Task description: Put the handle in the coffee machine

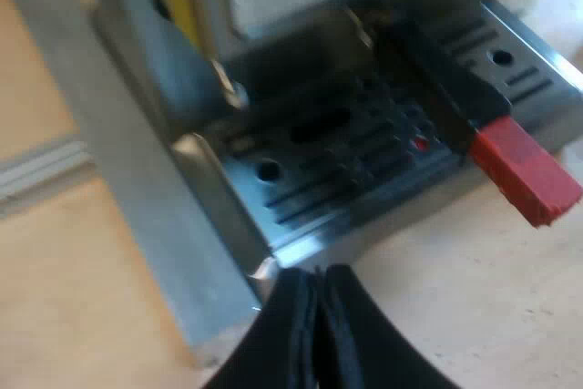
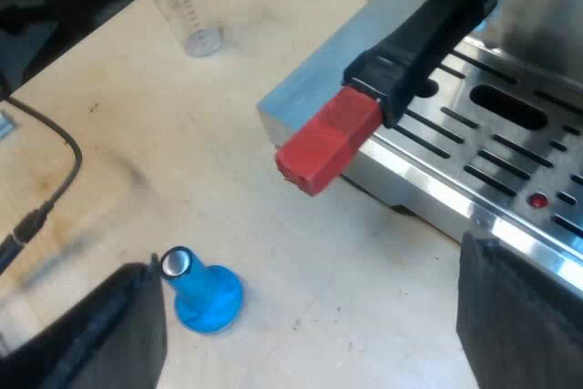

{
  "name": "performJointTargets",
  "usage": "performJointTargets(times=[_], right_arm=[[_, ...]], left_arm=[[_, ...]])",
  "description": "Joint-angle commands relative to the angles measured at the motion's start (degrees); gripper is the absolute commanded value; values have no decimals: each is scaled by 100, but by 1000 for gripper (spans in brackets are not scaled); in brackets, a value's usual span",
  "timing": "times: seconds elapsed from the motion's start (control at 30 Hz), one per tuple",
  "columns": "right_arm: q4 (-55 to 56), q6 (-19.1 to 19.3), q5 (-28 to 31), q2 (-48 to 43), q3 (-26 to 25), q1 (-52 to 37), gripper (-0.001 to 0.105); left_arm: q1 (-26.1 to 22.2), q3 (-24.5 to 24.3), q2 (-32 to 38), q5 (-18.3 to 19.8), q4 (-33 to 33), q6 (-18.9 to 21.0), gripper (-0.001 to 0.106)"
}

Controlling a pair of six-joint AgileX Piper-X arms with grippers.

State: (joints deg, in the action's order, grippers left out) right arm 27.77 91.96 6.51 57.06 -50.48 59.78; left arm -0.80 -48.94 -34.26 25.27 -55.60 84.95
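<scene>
the handle (image 2: 424, 38) is at the machine's (image 2: 342, 56) front. its dark shaft runs out from under the head and over the drip tray (image 2: 510, 148). its red end (image 2: 326, 145) hangs past the tray's edge, above the worktop (image 2: 228, 134). the long axis lies roughly level and points away from the machine body, red end outermost. where the metal end meets the head is hidden, so i cannot tell whether it is locked or only pushed in.

the right tool (image 2: 308, 257) hangs over the worktop, fingers wide apart and holding nothing. the red end lies ahead of the gap and farther off, and the handle's axis runs on from there toward the machine.

the left tool (image 1: 319, 272) sits just off the tray's edge, fingers pressed together and empty. the handle lies beyond it across the tray, slanting across its line.

i judge the right tool the better placed of the two: it is spread and facing the red end. any last turn to lock the handle would need a grip across the shaft.

a blue tamper (image 2: 205, 293) stands on the worktop near one right finger. a glass (image 2: 178, 2) stands well apart from the handle.
</scene>
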Motion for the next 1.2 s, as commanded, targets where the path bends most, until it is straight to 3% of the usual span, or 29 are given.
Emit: performJointTargets(times=[0.03,0.17,0.27,0.33,0.43,0.5,0.7,0.97,1.2], right_arm=[[-47,91,-310,-40,-247,-239,69],[-32,191,-814,-40,-551,-685,69],[140,542,-949,-40,-858,-1015,69],[443,590,-947,-40,-1275,-1404,69],[789,785,-929,-54,-1710,-1803,69],[1039,936,-890,-53,-1947,-2085,69],[1778,1005,-794,-121,-2558,-2996,69],[2235,1045,-756,-651,-2563,-4209,69],[2721,1534,-756,-1372,-2381,-5514,69]], left_arm=[[-144,-242,50,25,-156,-106,0],[-189,-514,50,25,-235,-140,3],[-189,-673,50,25,-279,-140,19],[-189,-816,50,25,-286,-140,41],[-189,-940,50,25,-286,-140,57],[-189,-1029,50,25,-286,-140,61],[-189,-1226,50,25,-286,-123,62],[-189,-1291,50,-151,-237,95,62],[-189,-1291,216,-281,-277,91,62]])
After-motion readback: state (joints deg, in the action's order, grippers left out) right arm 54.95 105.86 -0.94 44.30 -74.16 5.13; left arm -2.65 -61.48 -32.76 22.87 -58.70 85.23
